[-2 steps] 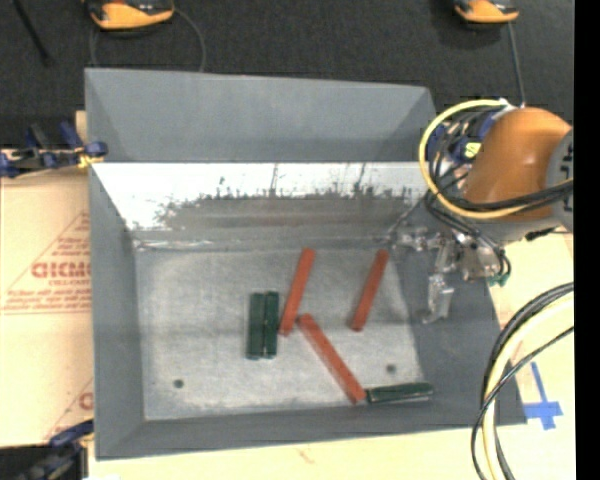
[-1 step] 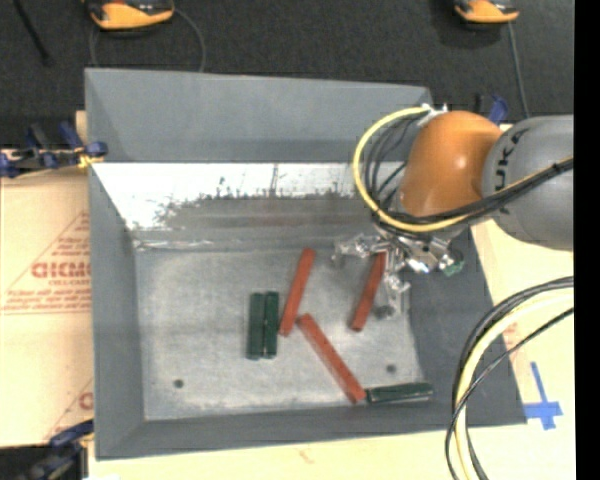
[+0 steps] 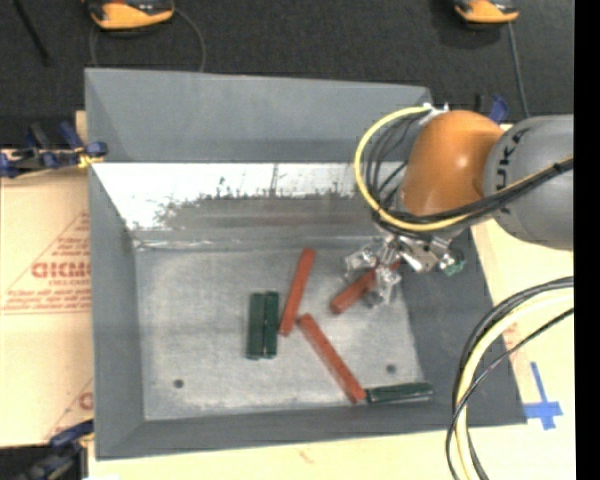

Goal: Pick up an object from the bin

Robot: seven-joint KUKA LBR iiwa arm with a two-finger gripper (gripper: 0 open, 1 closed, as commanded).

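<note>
Nearest the lens is the smooth, domed orange cover on the wrist of the grey arm, with yellow and black cables looped round it. Black lettering on the arm is only partly legible.

Below the cover, the bright metal jaws stand over the right part of the bin floor, near the back wall. Whether they are spread or pressed together cannot be told. The upper end of a short red stick meets them and its lower end points towards the floor's middle.

The bin is grey sheet metal with sloping walls, a scuffed back wall and a matt speckled floor. On the floor:
- a slim red stick, near the middle
- two dark green rods side by side, just left of it
- a longer red stick, slanting towards the front right corner
- a dark green rod, touching its lower end.
</note>
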